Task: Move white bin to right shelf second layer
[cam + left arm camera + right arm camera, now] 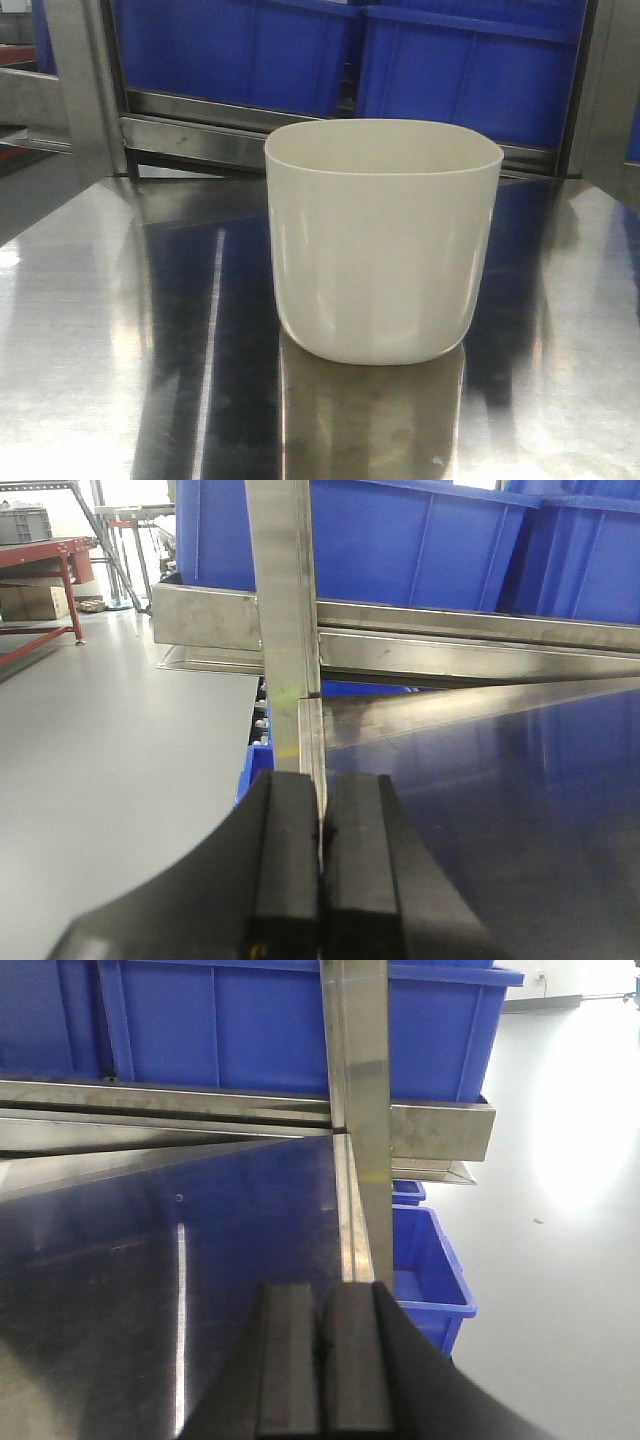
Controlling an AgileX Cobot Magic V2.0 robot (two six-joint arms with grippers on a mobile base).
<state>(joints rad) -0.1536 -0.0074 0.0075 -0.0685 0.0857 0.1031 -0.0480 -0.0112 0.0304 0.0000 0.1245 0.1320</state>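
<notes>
Left fingers point(290, 850), right fingers point(290, 1350): both closed, empty. White bin point(382, 240) upright at centre of tabletop point(100, 350), untouched. Open, then clamp opposite walls evenly below rim; target shelf layer seemingly out of view.

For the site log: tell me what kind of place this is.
Probably a warehouse or factory floor: blue crates stand on a steel rack, a steel tabletop holds the white bin, and the grey floor is bare.
</notes>
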